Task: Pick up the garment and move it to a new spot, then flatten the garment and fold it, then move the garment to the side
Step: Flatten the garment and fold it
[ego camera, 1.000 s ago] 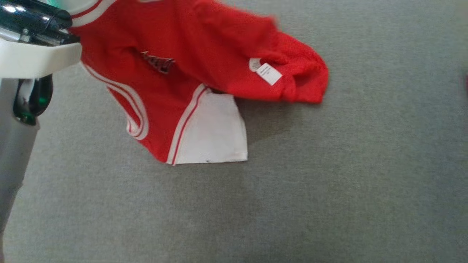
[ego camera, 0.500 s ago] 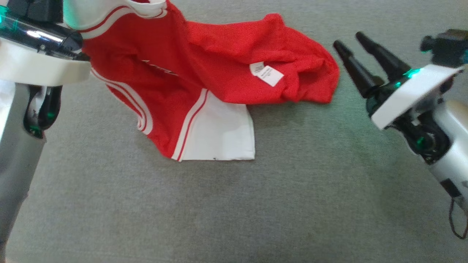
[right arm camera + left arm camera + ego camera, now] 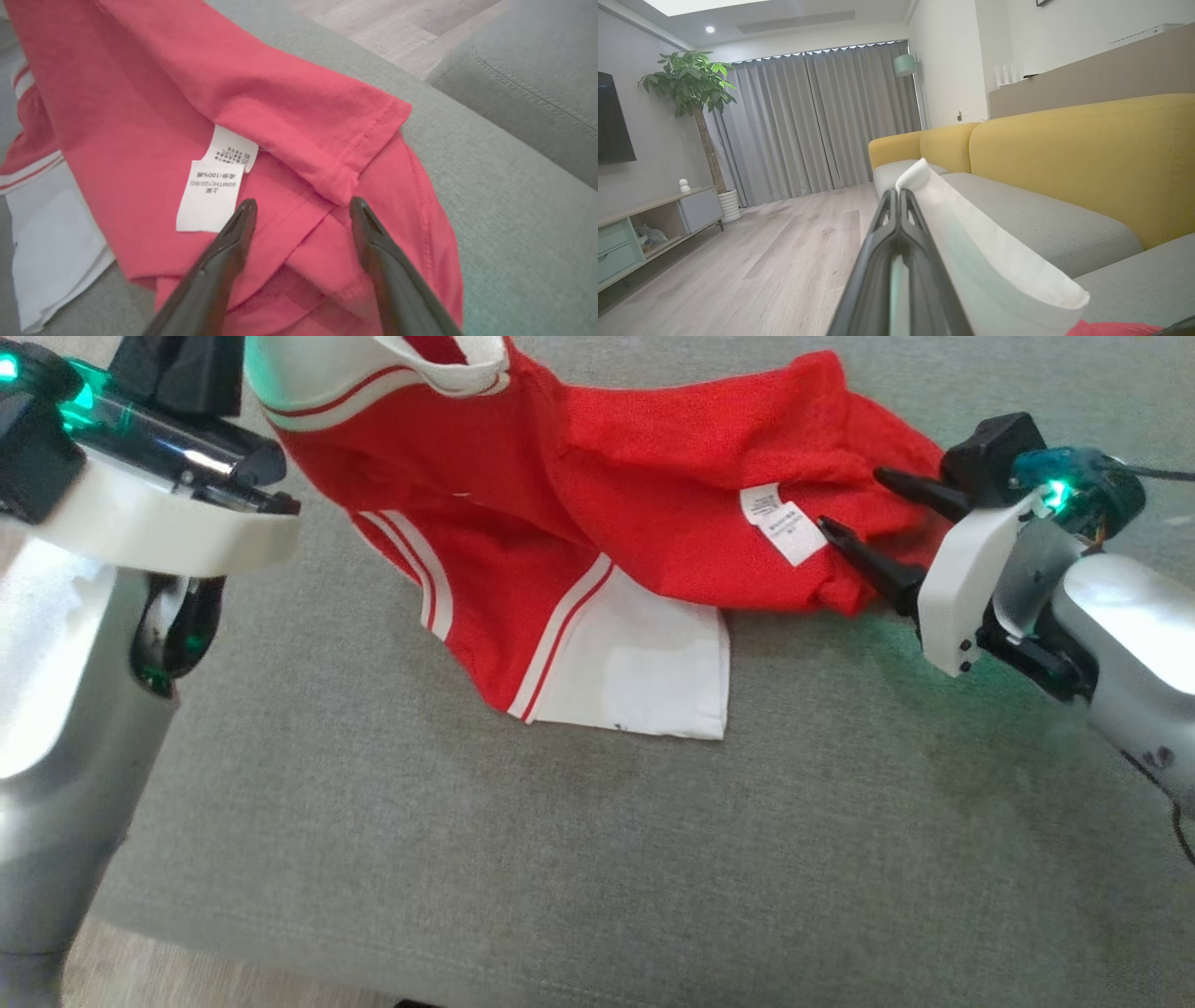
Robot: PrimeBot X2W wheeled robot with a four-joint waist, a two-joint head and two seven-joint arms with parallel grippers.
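A red garment (image 3: 579, 476) with white trim and a white panel (image 3: 653, 672) hangs from the upper left and trails down onto the grey sofa cushion (image 3: 560, 859). My left gripper (image 3: 898, 193) is shut on the garment's white edge (image 3: 971, 252), holding it up off the seat. My right gripper (image 3: 851, 499) is open at the garment's right end. Its two dark fingers (image 3: 233, 242) straddle a bunched red fold (image 3: 317, 224) just right of the white care label (image 3: 210, 193). Whether the fingers touch the cloth I cannot tell.
The cushion's front edge and wooden floor (image 3: 205, 975) run along the lower left of the head view. The left wrist view shows the yellow sofa back (image 3: 1064, 154), grey curtains (image 3: 808, 121), a potted plant (image 3: 691, 88) and a low cabinet (image 3: 649, 224).
The head camera has shifted. My right gripper came in from the right and now stands open over the garment's right end. My left gripper keeps holding the white edge.
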